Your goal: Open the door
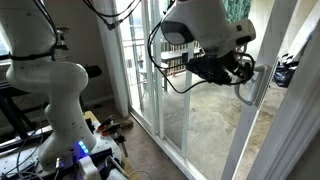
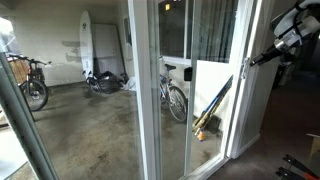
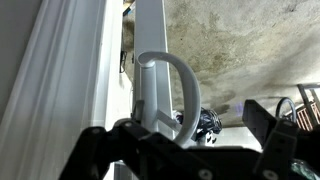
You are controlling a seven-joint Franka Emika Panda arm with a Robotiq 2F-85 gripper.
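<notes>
The sliding glass door shows in both exterior views, with its white edge stile (image 1: 258, 110) (image 2: 243, 110). In the wrist view the stile (image 3: 150, 50) carries a curved grey loop handle (image 3: 183, 85). My gripper (image 3: 188, 128) is at the handle, with its two black fingers apart. The loop stands between them, and a gap shows on the right finger's side. In both exterior views the gripper (image 1: 246, 74) (image 2: 251, 60) sits at the door's edge at handle height. The door looks partly open, with a gap to its frame.
The fixed white-framed glass panel (image 2: 145, 90) stands beside the door. Outside the glass are bicycles (image 2: 175, 95) (image 2: 30, 80), a surfboard (image 2: 88, 45) and a concrete patio. The robot's white base (image 1: 60, 100) and cables (image 1: 110, 128) are indoors on a stand.
</notes>
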